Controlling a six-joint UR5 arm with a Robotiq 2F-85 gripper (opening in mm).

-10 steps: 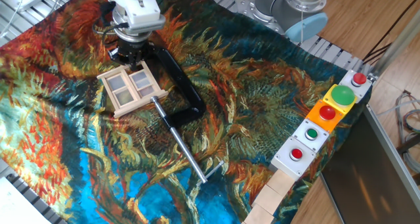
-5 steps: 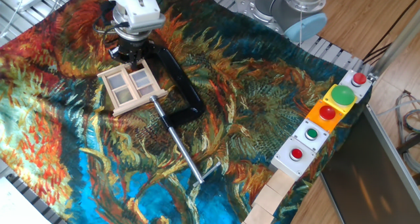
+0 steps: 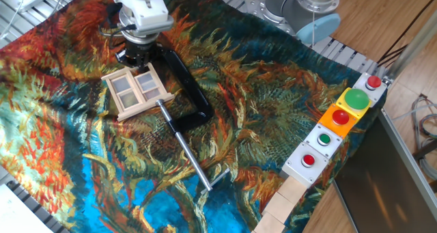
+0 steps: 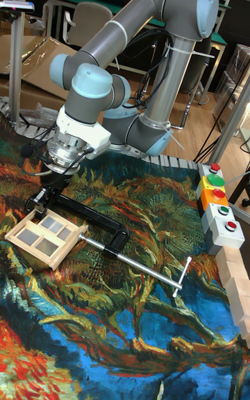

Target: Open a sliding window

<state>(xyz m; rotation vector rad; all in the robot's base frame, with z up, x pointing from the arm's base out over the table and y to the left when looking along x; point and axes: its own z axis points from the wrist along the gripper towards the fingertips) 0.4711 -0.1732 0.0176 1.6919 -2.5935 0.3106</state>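
The sliding window (image 3: pixel 137 93) is a small pale wooden frame with four greyish panes, lying flat on the patterned cloth at the upper left. It also shows in the tall fixed view, where the window (image 4: pixel 44 233) lies at the left. My gripper (image 3: pixel 138 58) hangs just beyond the window's far edge, pointing down, with its dark fingers close to the frame's top rail. In the tall fixed view the gripper (image 4: pixel 50 194) stands right above that far edge. The fingers are dark and bunched, so their gap does not show.
A black C-clamp (image 3: pixel 186 86) lies right beside the window, its steel rod (image 3: pixel 188 149) running toward the front. A button box (image 3: pixel 339 121) with red and green buttons lines the right edge, with pale wooden blocks (image 3: pixel 287 199) below it.
The gripper has drifted very slightly to the right over the window's far edge. The window and the clamp have not moved.
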